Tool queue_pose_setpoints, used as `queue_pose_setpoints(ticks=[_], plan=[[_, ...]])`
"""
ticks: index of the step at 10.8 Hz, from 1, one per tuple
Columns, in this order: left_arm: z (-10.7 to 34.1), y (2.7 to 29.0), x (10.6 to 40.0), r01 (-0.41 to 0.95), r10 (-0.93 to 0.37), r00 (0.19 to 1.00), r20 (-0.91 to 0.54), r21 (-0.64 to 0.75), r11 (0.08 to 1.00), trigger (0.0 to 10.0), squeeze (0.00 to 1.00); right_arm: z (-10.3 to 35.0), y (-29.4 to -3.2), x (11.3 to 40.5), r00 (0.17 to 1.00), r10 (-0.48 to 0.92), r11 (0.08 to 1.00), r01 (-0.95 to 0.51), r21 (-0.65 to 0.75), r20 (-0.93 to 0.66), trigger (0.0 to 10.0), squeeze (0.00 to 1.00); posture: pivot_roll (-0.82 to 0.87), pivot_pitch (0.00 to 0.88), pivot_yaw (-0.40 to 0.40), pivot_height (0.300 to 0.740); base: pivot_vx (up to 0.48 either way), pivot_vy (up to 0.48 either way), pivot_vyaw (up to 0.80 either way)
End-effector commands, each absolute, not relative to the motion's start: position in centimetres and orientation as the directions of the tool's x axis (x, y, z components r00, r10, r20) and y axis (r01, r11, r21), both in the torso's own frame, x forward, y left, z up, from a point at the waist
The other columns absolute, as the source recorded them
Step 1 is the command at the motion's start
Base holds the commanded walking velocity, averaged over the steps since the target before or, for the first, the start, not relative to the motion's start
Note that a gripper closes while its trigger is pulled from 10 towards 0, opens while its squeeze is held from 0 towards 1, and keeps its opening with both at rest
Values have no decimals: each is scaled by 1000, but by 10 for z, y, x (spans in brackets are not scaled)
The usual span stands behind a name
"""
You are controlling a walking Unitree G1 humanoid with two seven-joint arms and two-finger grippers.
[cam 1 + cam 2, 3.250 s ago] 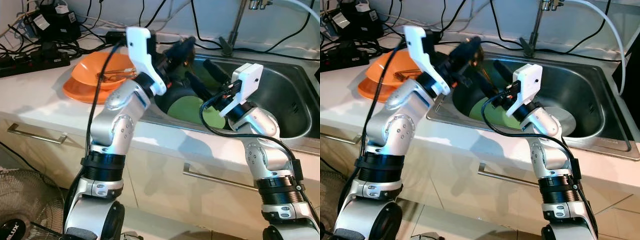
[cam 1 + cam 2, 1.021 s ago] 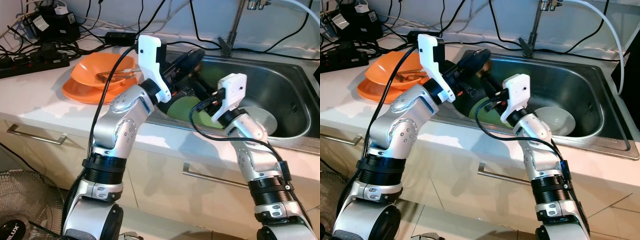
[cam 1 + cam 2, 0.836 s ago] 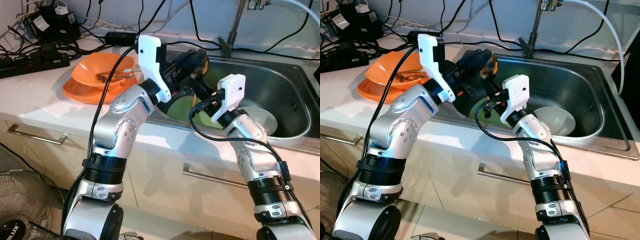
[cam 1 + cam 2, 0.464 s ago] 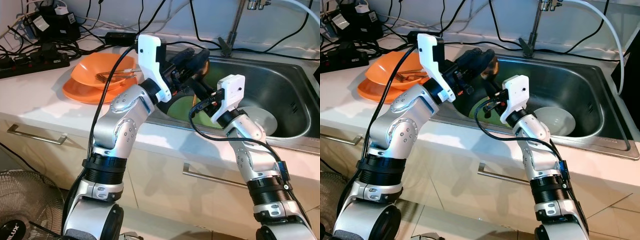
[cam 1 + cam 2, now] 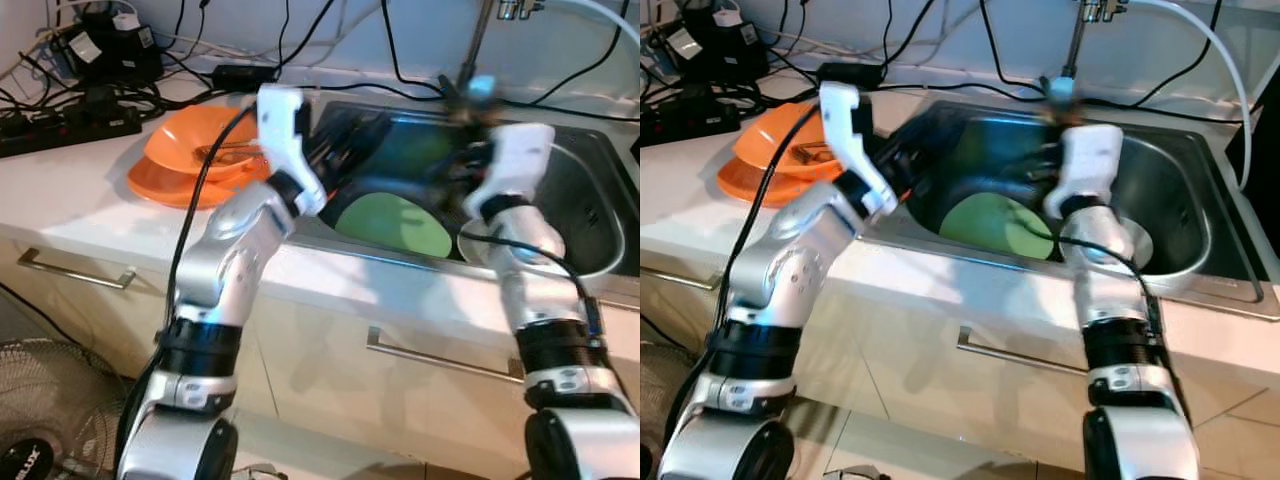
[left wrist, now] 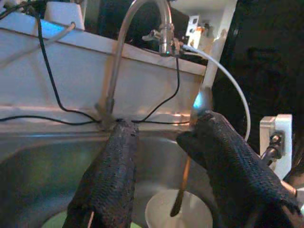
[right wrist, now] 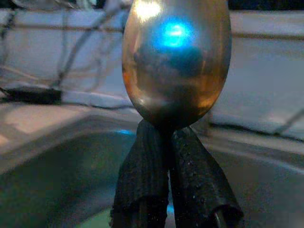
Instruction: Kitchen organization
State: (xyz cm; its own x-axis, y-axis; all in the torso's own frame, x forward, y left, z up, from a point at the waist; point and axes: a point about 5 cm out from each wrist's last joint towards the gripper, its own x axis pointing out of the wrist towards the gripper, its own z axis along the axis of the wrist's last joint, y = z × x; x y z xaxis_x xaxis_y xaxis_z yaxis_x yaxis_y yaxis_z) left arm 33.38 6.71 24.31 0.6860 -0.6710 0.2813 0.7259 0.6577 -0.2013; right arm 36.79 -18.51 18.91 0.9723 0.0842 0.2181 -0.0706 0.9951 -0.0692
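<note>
A metal spoon [image 7: 175, 57] stands upright in my right gripper [image 7: 168, 142], whose two black fingers are shut on its handle just below the bowl. It hangs over the steel sink [image 5: 590, 190] near the faucet [image 6: 142, 28]. My left gripper [image 6: 166, 130] is open over the sink's left part, its fingers spread and nothing between them; the spoon [image 6: 202, 102] is a short way beyond it. A green plate [image 5: 395, 222] and a white bowl [image 6: 173, 213] lie in the sink. Both arms are motion-blurred in the eye views.
Stacked orange bowls [image 5: 190, 160] with a utensil in the top one sit on the counter left of the sink. Power strips and cables [image 5: 70, 115] crowd the back left. A white hose [image 5: 1220, 60] runs by the faucet. A fan [image 5: 40, 400] stands on the floor.
The spoon was in my left gripper with the right fingers closing on it. Now the left has let go, and the right arm has swung right toward the faucet with the spoon.
</note>
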Motion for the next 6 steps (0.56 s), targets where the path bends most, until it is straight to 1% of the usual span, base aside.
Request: queue_pose_setpoints(ticks=[1,3,5,6], plan=[[239,71,334,708,-660,705,262,-196,679,10000,0,196,-186,371,969,76,995,-58,-81,237,10000,0,94,0,30,740,0,0,0],[205,79,337,650,-650,757,67,-168,741,10000,0,190,-193,382,982,17,996,0,-86,188,10000,0,100,0,30,740,0,0,0],[186,81,335,637,-648,761,-41,-143,757,10000,0,184,-197,387,990,-10,996,21,-81,143,10000,0,105,0,26,740,0,0,0],[179,78,332,648,-661,746,-85,-140,749,10000,0,177,-197,389,995,-14,996,24,-90,103,10000,0,110,0,24,740,0,0,0]])
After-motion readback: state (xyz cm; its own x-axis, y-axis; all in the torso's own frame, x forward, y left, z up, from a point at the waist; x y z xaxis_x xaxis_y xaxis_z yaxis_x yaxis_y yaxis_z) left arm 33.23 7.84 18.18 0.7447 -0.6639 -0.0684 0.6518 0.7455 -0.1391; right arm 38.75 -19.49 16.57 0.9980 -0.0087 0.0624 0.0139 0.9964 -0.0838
